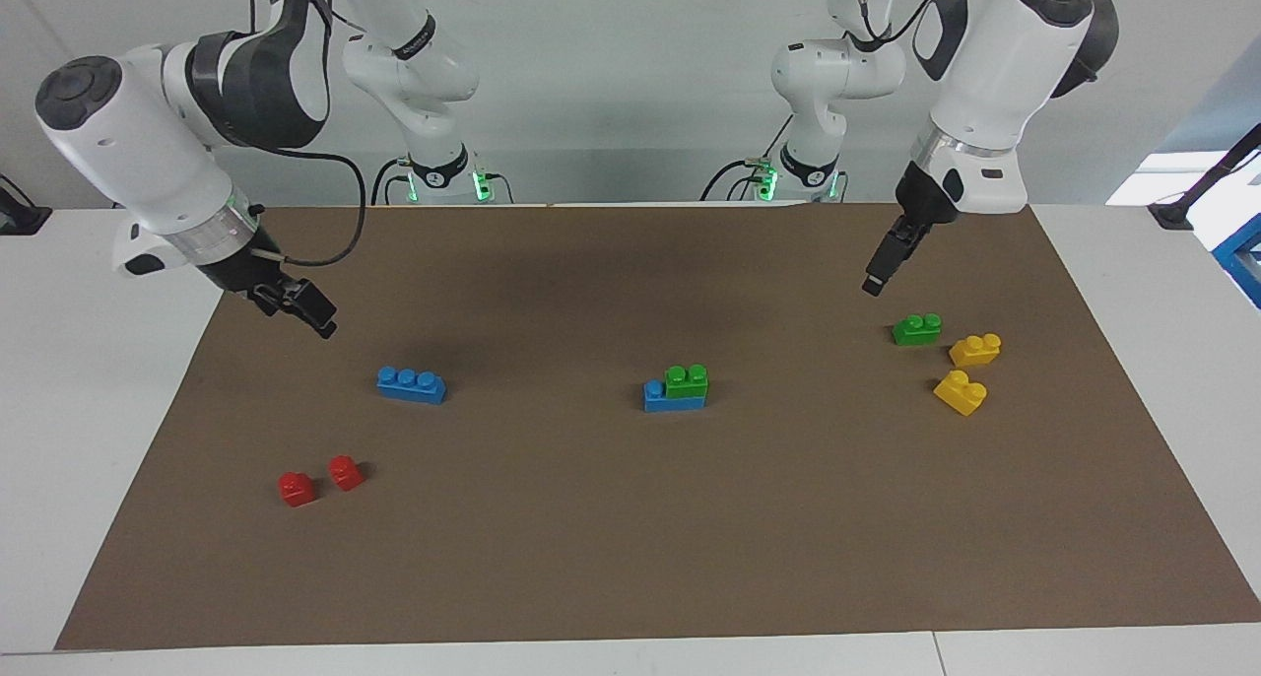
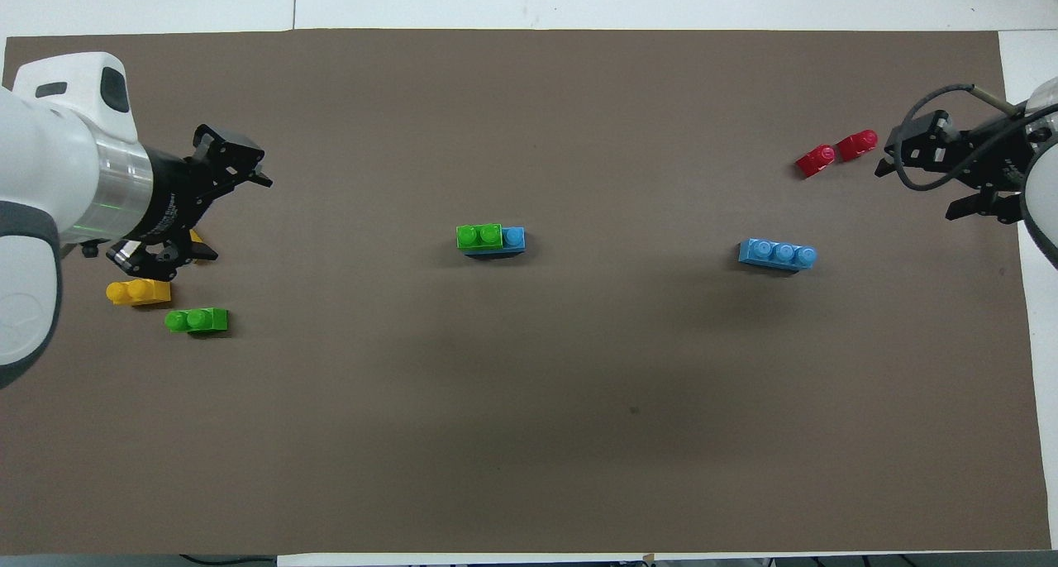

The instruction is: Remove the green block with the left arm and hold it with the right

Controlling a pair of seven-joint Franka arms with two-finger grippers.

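On the middle of the brown mat (image 1: 630, 558) that covers the tabletop (image 1: 99, 361), the green block (image 1: 687, 380) sits pressed onto one end of a blue three-stud brick (image 1: 673, 396), leaving one blue stud bare. It lies well apart from both hands, roughly between them.

The left hand (image 1: 877, 272) hangs raised over the mat at its own end of the tabletop, holding nothing; in the overhead view its fingers (image 2: 248, 174) stand spread. Just below it on the mat lie a second, loose green brick (image 1: 916, 329) and two yellow bricks (image 1: 968, 371).

The right hand (image 1: 300, 306) hangs raised over its end of the mat, fingers spread and holding nothing. Near it lie a loose blue three-stud brick (image 1: 411, 383) and two small red bricks (image 1: 320, 481).
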